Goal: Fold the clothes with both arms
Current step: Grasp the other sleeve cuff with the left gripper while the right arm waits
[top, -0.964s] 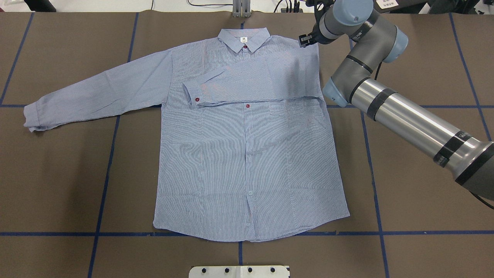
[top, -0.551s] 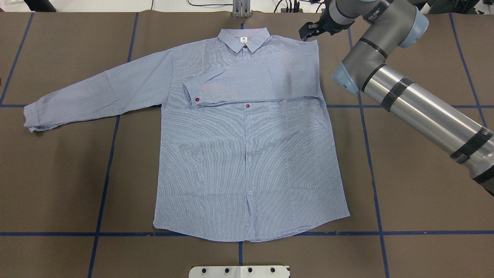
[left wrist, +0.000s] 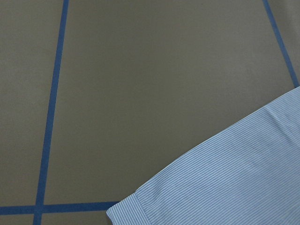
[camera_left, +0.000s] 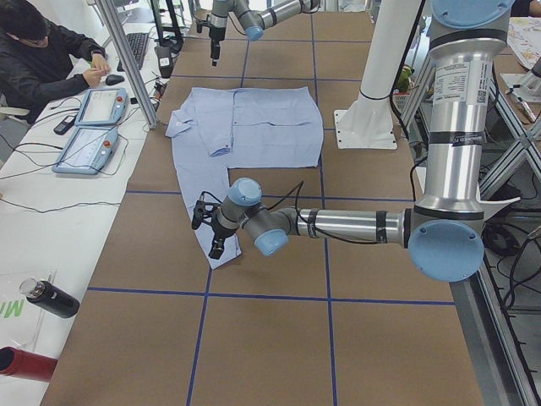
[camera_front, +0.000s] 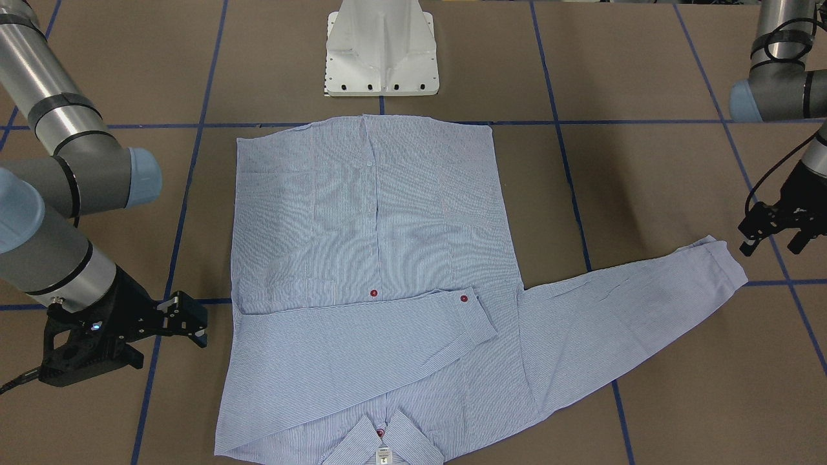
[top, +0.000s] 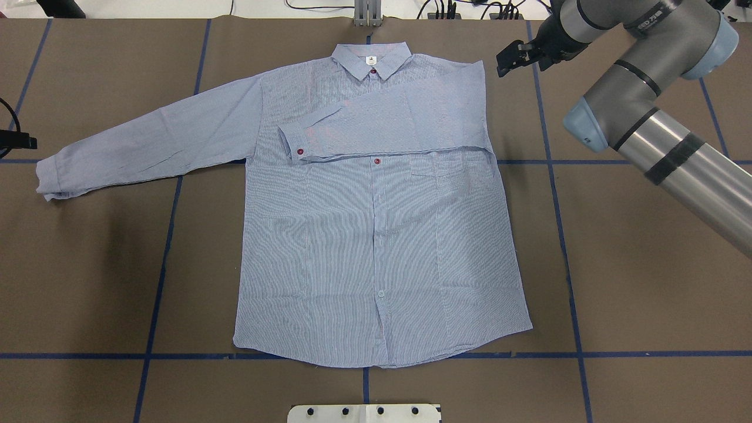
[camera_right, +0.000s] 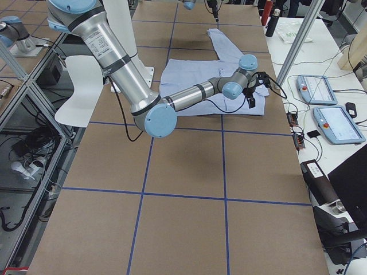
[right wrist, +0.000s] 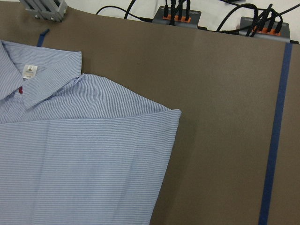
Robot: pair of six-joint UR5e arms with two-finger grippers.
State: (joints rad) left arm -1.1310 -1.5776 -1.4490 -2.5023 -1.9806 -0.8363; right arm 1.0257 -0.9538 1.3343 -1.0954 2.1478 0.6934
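We see the shirt (top: pixel 376 247) flat on the brown worktop (top: pixel 617 264), front up & buttoned. Its collar (top: pixel 370 59) is at the far edge from the robot and the hem is nearest the white base (camera_front: pixel 381 51).

The sleeve on the robot's right side (top: pixel 382 123) is already folded in across the chest. Its cuff (top: pixel 292 144), w/ a dark red button, lies on the shirt front just past the button line. The other sleeve (top: pixel 153 141) is stretched out flat toward the robot's left, not yet folded, and its cuff end (camera_front: pixel 723 258) lies by a blue tape line (top: pixel 158 276).

The right hand (top: pixel 508 59) is beside the folded shoulder, near it but apart from the cloth. Its fingers are spread & it holds nothing. Its wrist cam looks down on the collar, neck label & folded shoulder edge.

The left hand (camera_front: pixel 772 239) hangs just beyond the outstretched cuff, also w/ fingers parted & nothing btwn them. It's some way above the worktop. Its wrist cam shows the cuff corner, a long stretch of the sleeve and bare worktop.
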